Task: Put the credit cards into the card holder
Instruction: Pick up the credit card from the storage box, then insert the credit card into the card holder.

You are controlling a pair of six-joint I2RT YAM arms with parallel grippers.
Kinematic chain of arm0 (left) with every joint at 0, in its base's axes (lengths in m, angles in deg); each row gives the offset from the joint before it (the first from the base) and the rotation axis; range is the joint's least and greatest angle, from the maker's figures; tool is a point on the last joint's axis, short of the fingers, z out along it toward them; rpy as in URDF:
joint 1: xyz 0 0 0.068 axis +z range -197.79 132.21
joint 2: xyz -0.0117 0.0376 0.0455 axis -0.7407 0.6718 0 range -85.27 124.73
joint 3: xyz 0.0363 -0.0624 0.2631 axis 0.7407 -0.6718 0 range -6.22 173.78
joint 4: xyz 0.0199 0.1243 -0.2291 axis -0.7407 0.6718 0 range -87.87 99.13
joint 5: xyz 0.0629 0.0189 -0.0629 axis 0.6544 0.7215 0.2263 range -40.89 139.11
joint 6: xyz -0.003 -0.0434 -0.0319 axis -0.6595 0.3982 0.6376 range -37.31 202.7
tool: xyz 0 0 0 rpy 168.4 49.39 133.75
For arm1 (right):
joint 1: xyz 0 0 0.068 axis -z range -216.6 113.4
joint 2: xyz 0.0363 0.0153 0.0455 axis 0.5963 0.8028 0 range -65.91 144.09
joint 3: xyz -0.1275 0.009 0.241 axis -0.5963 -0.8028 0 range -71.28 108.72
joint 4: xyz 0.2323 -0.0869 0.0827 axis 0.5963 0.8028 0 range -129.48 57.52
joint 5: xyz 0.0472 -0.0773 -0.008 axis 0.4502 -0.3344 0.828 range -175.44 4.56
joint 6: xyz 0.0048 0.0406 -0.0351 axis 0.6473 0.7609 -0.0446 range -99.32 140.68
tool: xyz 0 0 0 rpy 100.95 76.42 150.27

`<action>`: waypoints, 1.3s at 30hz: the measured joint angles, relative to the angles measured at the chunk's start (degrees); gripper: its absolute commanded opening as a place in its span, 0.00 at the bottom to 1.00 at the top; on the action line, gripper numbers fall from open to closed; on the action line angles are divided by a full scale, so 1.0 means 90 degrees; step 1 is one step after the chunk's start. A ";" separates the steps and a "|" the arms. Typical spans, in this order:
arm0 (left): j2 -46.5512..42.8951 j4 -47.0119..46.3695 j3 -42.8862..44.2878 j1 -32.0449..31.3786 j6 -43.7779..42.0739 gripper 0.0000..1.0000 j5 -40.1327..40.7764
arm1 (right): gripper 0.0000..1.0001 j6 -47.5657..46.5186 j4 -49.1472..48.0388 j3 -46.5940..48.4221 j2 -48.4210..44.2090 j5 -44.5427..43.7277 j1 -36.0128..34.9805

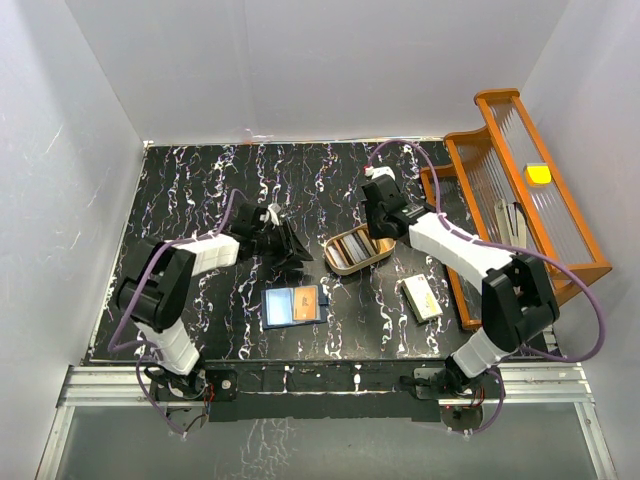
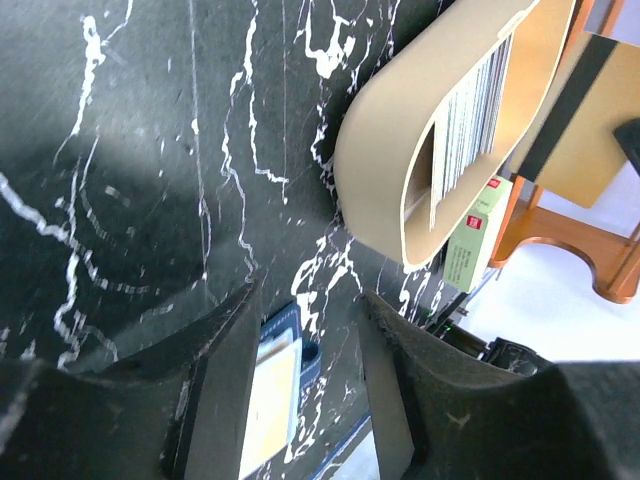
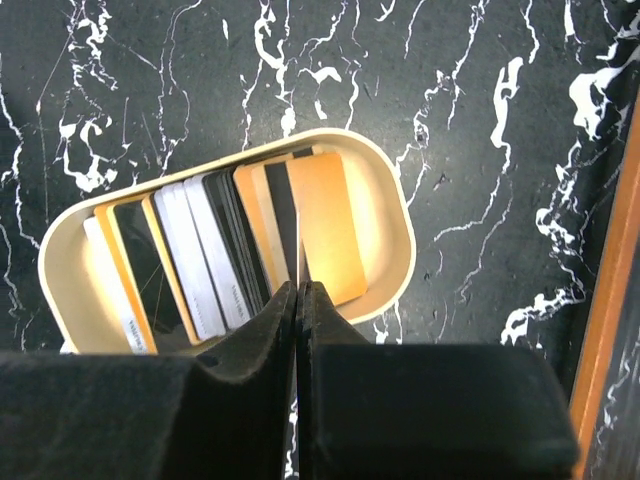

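- Nearest us, one card holder (image 1: 293, 305) lies open on the worktop (image 1: 200, 180) with one orange card (image 1: 307, 301) in its right half. One cream block (image 1: 421, 298) sits well to its right.
- Just beyond the holder, the left arm (image 1: 190, 262) hangs with its jaws released and empty.
- One tan tray (image 3: 395, 215) holds roughly a dozen credit cards (image 3: 200, 260) standing in a row.
- The right arm (image 1: 450, 245) bends down over the tray with its jaws clenched. We cannot tell whether a card is pinched.

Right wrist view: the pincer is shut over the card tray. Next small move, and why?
Probably lift the right pincer straight up slightly: it looks shut on a thin credit card edge in the tray, and rising clears neighbouring cards before heading to the open card holder.
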 measured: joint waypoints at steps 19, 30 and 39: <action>-0.2771 0.2351 -0.1042 0.0277 -0.0619 0.16 0.1124 | 0.00 0.1149 0.0381 -0.0107 -0.1615 0.0947 -0.1008; -0.3359 0.2756 -0.1717 0.0520 -0.0578 0.00 0.1154 | 0.00 0.2965 -0.1115 -0.1426 -0.2110 0.2064 -0.1632; -0.3356 0.2752 -0.2011 0.0546 -0.0573 0.00 0.1241 | 0.00 0.3621 -0.2137 -0.1647 -0.1333 0.2256 -0.2310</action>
